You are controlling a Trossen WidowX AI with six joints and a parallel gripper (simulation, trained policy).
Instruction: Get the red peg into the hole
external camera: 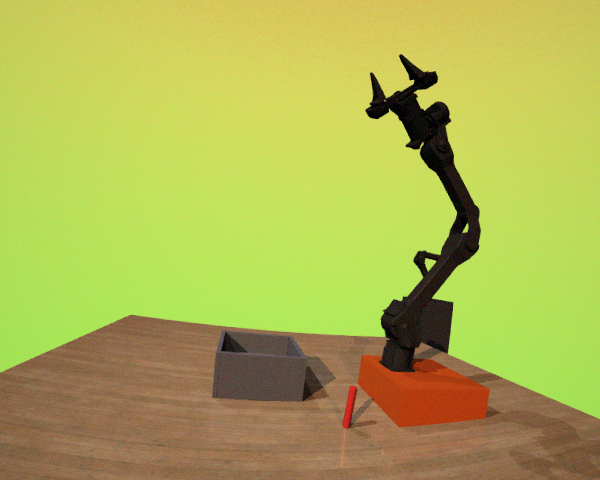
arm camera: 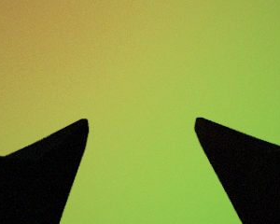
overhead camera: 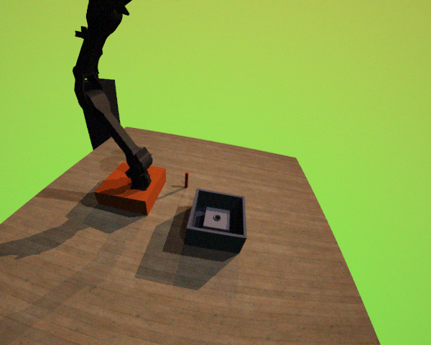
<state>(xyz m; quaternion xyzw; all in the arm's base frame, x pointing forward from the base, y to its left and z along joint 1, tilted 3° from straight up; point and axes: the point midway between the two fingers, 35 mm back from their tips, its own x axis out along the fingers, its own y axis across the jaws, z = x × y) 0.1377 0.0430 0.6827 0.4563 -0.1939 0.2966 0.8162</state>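
0 steps done: red peg still to grasp, lower into open box and seat in plate hole; gripper wide, nothing held.

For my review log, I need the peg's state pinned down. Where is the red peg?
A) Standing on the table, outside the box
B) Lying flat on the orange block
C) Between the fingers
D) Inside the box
A: the peg stands on the table, outside the box.
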